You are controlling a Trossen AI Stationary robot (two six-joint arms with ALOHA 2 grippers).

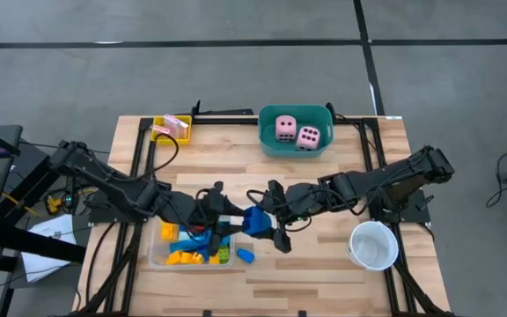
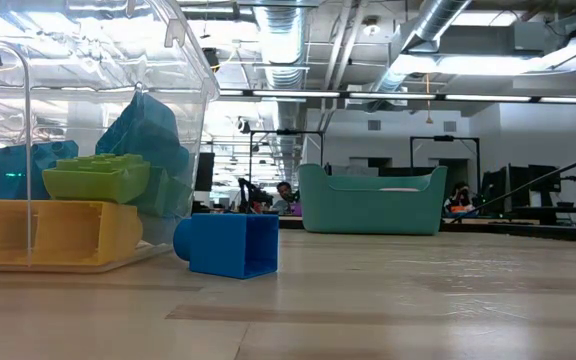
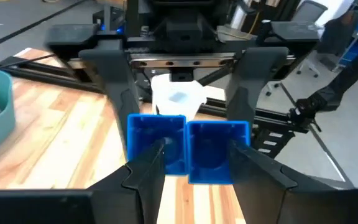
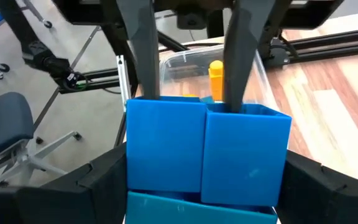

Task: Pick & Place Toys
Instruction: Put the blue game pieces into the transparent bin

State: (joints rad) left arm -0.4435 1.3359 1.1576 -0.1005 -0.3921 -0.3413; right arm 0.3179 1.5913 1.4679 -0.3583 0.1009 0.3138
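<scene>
Both grippers meet above the desk point(image 1: 324, 273) beside the clear tray point(image 1: 157, 257): your right gripper point(image 4: 201, 168) holds the joined blue blocks point(image 1: 255, 220), and your left gripper's jaws are still part open at them. Uneven pulling could drop them.

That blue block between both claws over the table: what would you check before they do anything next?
1. Left gripper closed on blue block: not ok.
2. Right gripper closed on the same block: ok.
3. Block lifted off the table: ok.
4. Clear tray has room among its blocks: ok.
5. Loose small blue block outside the tray, beneath the arms: not ok.
6. Both pink dice in teal tub: ok.
</scene>
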